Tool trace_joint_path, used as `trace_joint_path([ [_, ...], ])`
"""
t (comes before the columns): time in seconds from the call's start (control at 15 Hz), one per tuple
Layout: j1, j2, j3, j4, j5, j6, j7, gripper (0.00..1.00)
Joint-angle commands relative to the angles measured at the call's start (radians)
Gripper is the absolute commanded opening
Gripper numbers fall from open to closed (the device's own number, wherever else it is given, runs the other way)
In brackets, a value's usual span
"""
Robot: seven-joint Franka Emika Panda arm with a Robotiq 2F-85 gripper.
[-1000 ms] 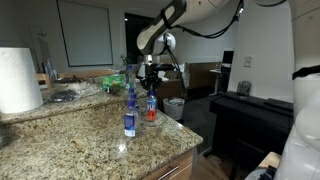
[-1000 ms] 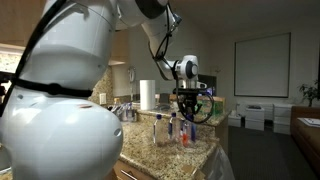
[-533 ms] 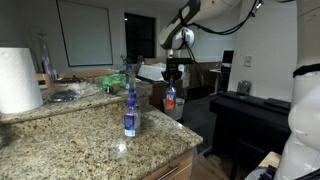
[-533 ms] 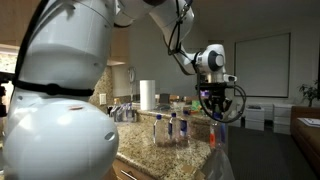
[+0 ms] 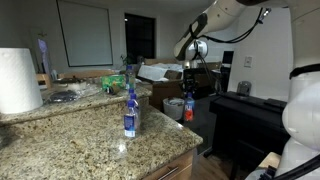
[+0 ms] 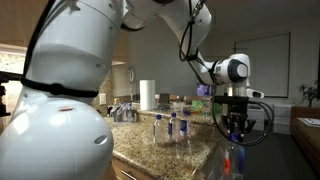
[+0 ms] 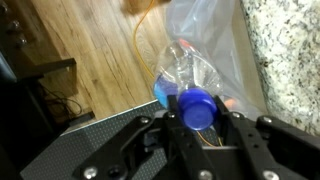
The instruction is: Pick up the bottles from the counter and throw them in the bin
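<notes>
Wrist view shows the jaws gripping a blue-capped bottle (image 7: 186, 72) just off the table (image 7: 285, 50) edge. On the table another bottle (image 5: 130, 114) stands upright, and the lined bin (image 5: 173, 106) sits beside it.

No readable lettering in any view; label on the blue-labelled bottle (image 5: 130, 118) too small.

The red-labelled bottle (image 5: 188, 108) left the counter (image 5: 90, 135) — now just off its edge.
</notes>
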State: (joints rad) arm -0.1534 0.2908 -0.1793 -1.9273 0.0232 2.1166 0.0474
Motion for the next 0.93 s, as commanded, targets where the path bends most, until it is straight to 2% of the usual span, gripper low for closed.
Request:
trace_joint_path([
  [0.0, 0.010, 0.041, 0.031, -0.046, 0.034, 0.035, 0.045, 0.10],
  [0.47, 0.012, 0.140, 0.077, -0.081, 0.133, 0.125, 0.058, 0.10],
  [0.87, 0.008, 0.176, 0.071, -0.064, 0.170, 0.139, 0.065, 0.10],
])
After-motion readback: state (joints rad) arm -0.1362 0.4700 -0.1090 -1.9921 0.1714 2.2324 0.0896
